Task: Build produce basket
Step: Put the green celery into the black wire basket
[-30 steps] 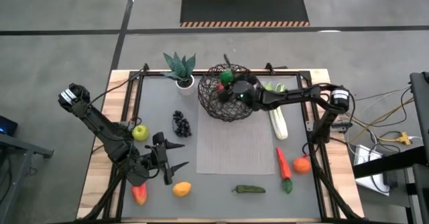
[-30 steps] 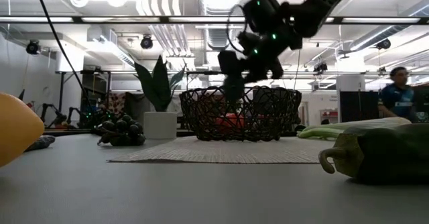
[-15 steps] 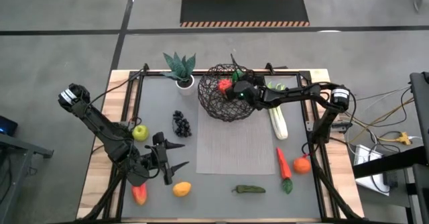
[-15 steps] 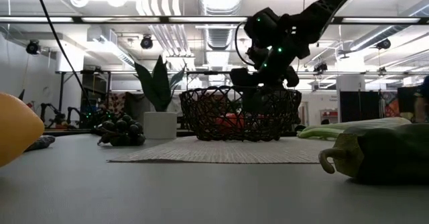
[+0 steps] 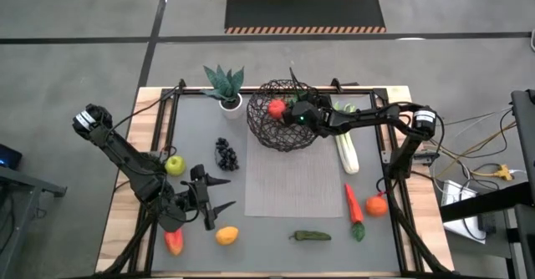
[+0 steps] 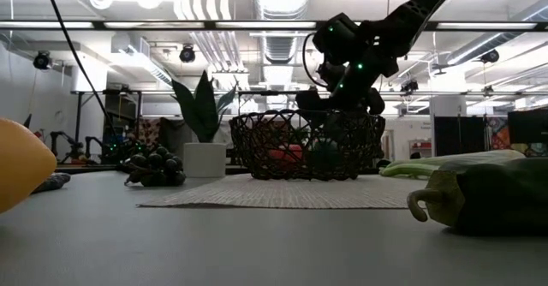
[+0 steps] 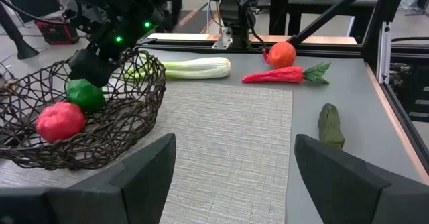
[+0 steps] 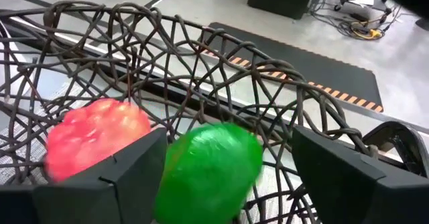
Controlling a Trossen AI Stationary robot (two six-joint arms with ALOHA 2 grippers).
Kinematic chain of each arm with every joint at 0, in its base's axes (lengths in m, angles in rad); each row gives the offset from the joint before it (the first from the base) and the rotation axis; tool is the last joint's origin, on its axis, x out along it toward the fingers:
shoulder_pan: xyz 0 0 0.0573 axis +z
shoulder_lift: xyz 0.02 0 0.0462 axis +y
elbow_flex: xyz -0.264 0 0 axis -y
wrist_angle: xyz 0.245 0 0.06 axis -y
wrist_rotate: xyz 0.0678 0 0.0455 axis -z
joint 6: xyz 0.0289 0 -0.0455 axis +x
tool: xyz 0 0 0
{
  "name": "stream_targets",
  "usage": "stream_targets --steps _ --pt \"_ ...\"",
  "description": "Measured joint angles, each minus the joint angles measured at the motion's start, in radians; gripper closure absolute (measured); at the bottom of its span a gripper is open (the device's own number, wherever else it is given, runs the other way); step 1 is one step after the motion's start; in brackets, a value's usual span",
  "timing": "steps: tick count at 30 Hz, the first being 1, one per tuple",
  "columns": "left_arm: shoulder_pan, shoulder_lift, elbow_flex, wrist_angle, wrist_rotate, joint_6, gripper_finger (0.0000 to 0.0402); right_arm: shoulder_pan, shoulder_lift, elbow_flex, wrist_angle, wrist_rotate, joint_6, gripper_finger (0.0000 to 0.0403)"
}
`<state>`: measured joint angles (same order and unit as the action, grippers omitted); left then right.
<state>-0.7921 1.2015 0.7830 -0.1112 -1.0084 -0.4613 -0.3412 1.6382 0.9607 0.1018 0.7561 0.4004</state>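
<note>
Grey table top (image 5: 276,220) carries a woven mat, with the left gripper (image 5: 219,192) waiting near the front edge, fingers spread and empty, beside a yellow fruit (image 5: 226,235). Farther back, the right gripper (image 5: 288,110) hangs over the basket (image 5: 263,129), fingers apart, a green fruit (image 8: 209,170) just below them beside a red fruit (image 8: 97,138) inside.

Right gripper (image 5: 294,114) now open over the basket (image 5: 269,132), green fruit (image 8: 209,170) released inside
</note>
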Motion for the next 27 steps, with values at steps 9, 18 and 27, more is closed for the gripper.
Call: stream_targets --steps 9,18,27 --pt "0.0 0.0 0.0 0.023 0.0 -0.002 0.0116 0.016 -0.051 0.002 -0.045 -0.038 -0.001 0.0095" --pt "0.0 0.0 -0.002 0.024 0.0 -0.002 0.0116 0.112 -0.257 0.044 -0.249 -0.165 0.0 0.0095" --pt "0.0 0.0 -0.002 0.025 -0.023 0.006 0.0116 0.203 -0.427 0.106 -0.521 -0.346 0.089 0.0108"
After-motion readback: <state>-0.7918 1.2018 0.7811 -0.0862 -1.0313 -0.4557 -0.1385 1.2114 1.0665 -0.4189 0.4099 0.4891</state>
